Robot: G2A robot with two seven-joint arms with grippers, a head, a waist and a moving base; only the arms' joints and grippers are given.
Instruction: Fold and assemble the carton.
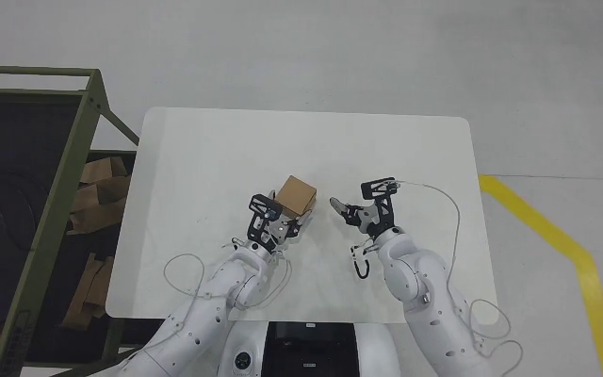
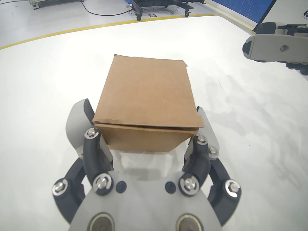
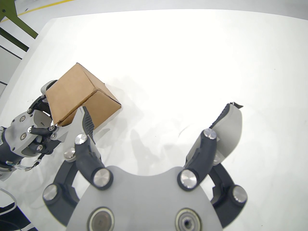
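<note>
Carton (image 1: 298, 194) (image 2: 146, 97) (image 3: 81, 94): brown cardboard, folded up into a closed box shape, sitting near the middle of the white table (image 1: 396, 151), slightly left of centre. In the right wrist view it looks tilted, with its right lower edge on the table. A flap seam runs along its near face (visible in the left wrist view).

Left gripper (image 1: 283, 215) (image 2: 144, 131) (image 3: 51, 111): at the carton's near end, claw still wide open and starting to close, one finger (image 2: 79, 116) on each side of the box. It holds nothing yet.

Right gripper (image 1: 363, 200) (image 3: 157, 111): just right of the carton, over bare table. Claw spread wide, nothing in it. Its left fingertip (image 3: 83, 115) is close to the carton's right face; I cannot tell whether it touches.

Off the table's left edge: a green metal frame (image 1: 66, 160) with flat cardboard pieces (image 1: 99, 193) beneath it. Yellow floor line (image 1: 546, 226) to the right.
</note>
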